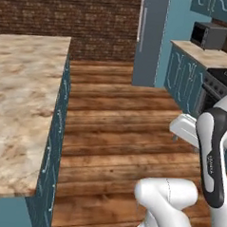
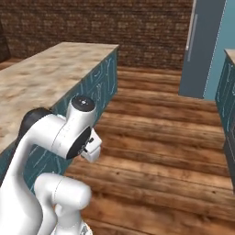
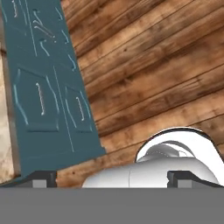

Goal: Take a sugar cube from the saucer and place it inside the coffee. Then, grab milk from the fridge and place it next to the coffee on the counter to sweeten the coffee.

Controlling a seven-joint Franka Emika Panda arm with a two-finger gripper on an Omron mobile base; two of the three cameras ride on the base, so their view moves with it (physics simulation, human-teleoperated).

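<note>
Jaws (image 3: 112, 178) wide open and holding nothing, aimed down at the wood floor (image 3: 166, 65) beside the teal cabinet doors (image 3: 48, 92); fridge (image 1: 151, 39) stands well ahead past the worktop's (image 1: 20, 105) far corner; sugar cube, saucer, coffee unseen.

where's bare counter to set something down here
The island counter is bare along its teal cabinet edge. The far counter is free in front, crowded at the back by the microwave, with the stove beside it.
</note>
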